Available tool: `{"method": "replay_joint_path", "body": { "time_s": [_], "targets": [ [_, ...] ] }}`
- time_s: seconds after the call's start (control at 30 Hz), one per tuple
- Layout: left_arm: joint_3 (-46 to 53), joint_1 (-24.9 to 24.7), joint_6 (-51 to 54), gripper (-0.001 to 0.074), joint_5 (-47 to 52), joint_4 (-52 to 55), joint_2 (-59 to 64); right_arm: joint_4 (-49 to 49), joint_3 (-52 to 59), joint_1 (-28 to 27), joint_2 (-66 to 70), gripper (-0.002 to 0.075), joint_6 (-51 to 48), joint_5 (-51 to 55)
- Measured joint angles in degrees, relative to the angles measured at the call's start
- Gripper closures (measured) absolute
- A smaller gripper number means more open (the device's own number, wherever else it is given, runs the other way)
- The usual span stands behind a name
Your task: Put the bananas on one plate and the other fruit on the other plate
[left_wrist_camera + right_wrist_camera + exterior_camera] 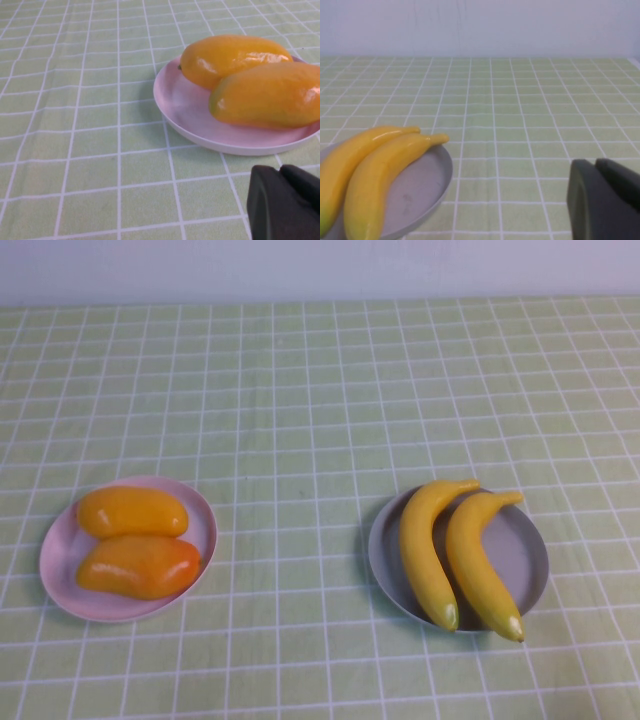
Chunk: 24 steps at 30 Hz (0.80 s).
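Note:
Two yellow bananas (428, 550) (482, 562) lie side by side on the grey-blue plate (525, 555) at the right. Two orange mango-like fruits (132, 511) (138, 566) lie on the pale pink plate (60, 550) at the left. Neither arm shows in the high view. In the left wrist view my left gripper (280, 172) is shut and empty on my side of the pink plate (180, 107) with its fruits (230, 57) (270, 95). In the right wrist view my right gripper (595, 167) is shut and empty beside the grey-blue plate (425, 180) and bananas (380, 170).
A green cloth with a white grid (300, 420) covers the table. A pale wall (320, 265) runs along the far edge. Bare cloth lies between the two plates and behind them.

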Motion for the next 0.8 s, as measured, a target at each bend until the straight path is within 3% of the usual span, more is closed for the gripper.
{"method": "replay_joint_path", "body": {
  "time_s": [0.3,0.5,0.8],
  "targets": [
    [0.0,0.0,0.0,0.0734,0.0,0.0,0.0,-0.63,0.0,0.0,0.0,0.0741,1.06,1.02],
    [0.0,0.0,0.0,0.0734,0.0,0.0,0.0,-13.16,0.0,0.0,0.0,0.0741,14.97,6.69],
    [0.0,0.0,0.0,0.0734,0.0,0.0,0.0,-14.52,0.0,0.0,0.0,0.0741,15.08,7.74]
  ]
}}
